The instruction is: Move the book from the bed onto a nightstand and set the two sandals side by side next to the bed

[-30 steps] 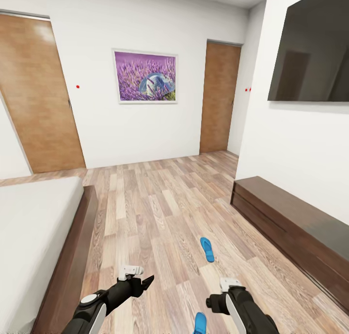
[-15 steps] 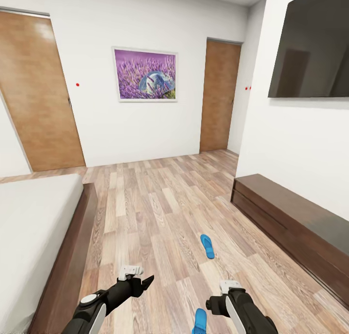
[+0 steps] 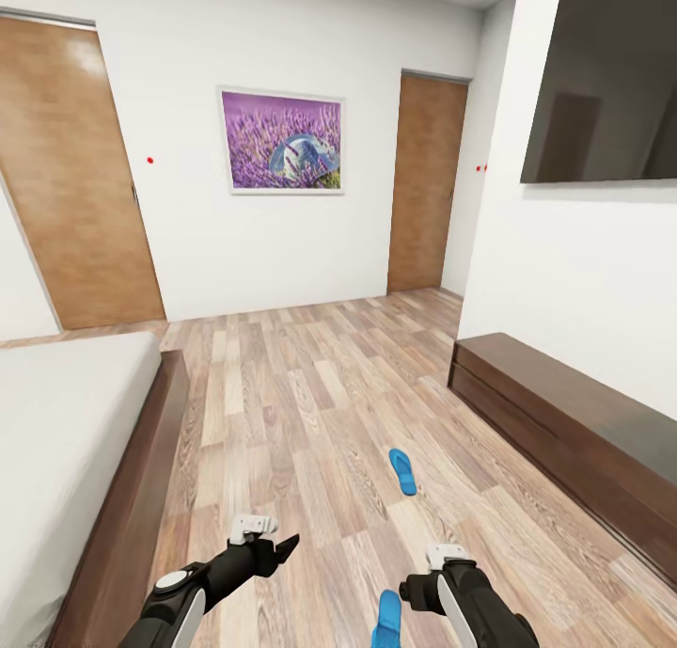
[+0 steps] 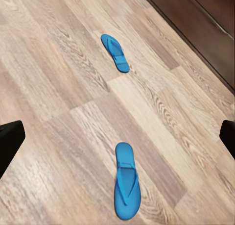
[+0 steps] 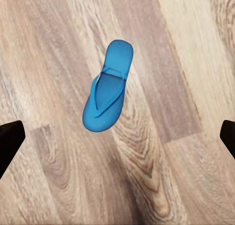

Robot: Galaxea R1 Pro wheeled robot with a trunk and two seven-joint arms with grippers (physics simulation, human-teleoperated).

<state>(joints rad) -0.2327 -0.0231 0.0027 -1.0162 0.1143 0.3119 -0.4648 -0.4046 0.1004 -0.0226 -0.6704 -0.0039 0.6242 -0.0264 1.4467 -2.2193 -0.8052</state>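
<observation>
Blue sandals lie apart on the plank floor, so the pairing looks undone: the near sandal sits between the two arms at the robot's base, the far sandal further out toward the long cabinet, and neither is beside the bed at the left. In both wrist views the jaws stand wide apart with nothing between them; the right gripper hangs over the near sandal, while the left gripper looks past it to the far one. The book cannot be seen on the bare mattress stretch in view, nor any nightstand, so I cannot tell that step's state. Both sandals, I judge, still need gathering beside the bed.
</observation>
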